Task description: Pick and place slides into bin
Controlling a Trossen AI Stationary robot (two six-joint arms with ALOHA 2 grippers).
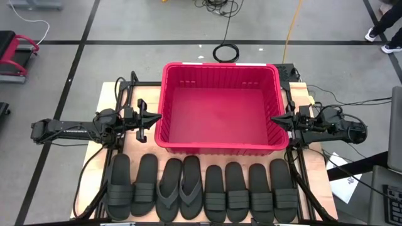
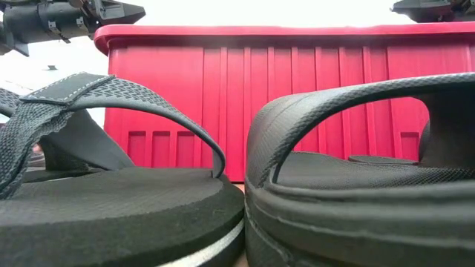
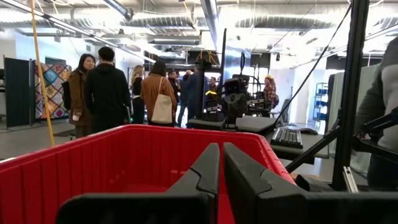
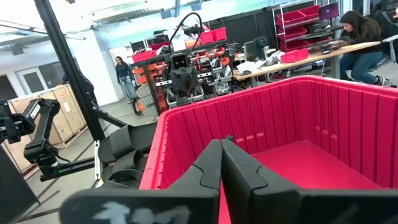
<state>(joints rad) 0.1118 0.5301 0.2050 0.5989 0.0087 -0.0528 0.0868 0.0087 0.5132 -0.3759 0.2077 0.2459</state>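
Observation:
The red bin (image 1: 220,145) stands in the middle of the table, its inside bare. Several black slides lie side by side, soles down, in a row along the near edge: wide-strap ones (image 1: 119,186) (image 1: 259,191) and two flip-flops (image 1: 180,187). In the low view a flip-flop (image 2: 111,185) and a wide-strap slide (image 2: 356,185) fill the foreground in front of the bin's wall (image 2: 297,96). My left gripper (image 1: 157,118) (image 3: 221,149) hovers shut at the bin's left rim. My right gripper (image 1: 272,119) (image 4: 221,143) hovers shut at its right rim. Both point toward the bin and hold nothing.
Black frame rails and cables run along the table's left and right sides (image 1: 119,94) (image 1: 295,160). A coiled cable (image 1: 226,52) lies on the floor beyond the bin. People stand in the room behind (image 3: 106,87), and one sits at a bench (image 4: 360,37).

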